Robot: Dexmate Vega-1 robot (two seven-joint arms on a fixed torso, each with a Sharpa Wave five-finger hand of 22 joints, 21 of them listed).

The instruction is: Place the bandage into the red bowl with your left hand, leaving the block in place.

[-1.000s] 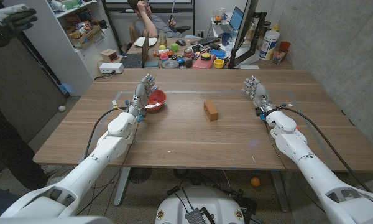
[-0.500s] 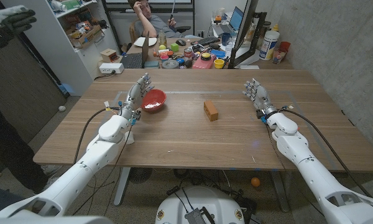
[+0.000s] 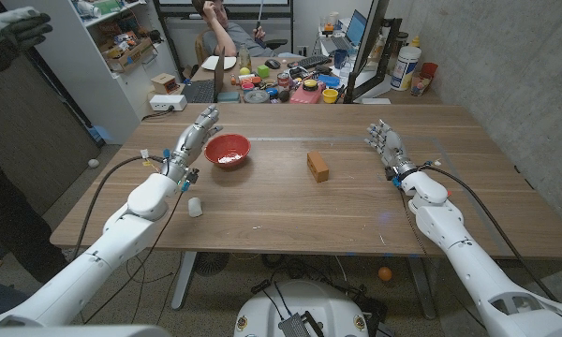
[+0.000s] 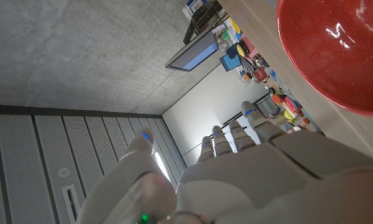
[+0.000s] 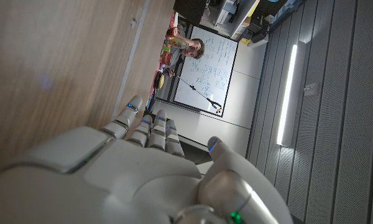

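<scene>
Wooden desk (image 3: 290, 201) runs wide under both arms, with a cluttered office behind its far edge. On it, the left hand (image 3: 189, 148) hangs with fingers apart and nothing in them, just left of the red bowl (image 3: 228, 150). A second ago it stood over the bowl's near-left rim; it has since drawn back leftward and clear. The white inside the bowl is only glare, and a small white roll (image 3: 195, 207) lies on the desk nearer the robot, beside the left forearm. The block (image 3: 317, 167) sits unmoved, well apart to the right. The right hand (image 3: 386, 145) waits open near the far right, with bare desk all around it.
</scene>
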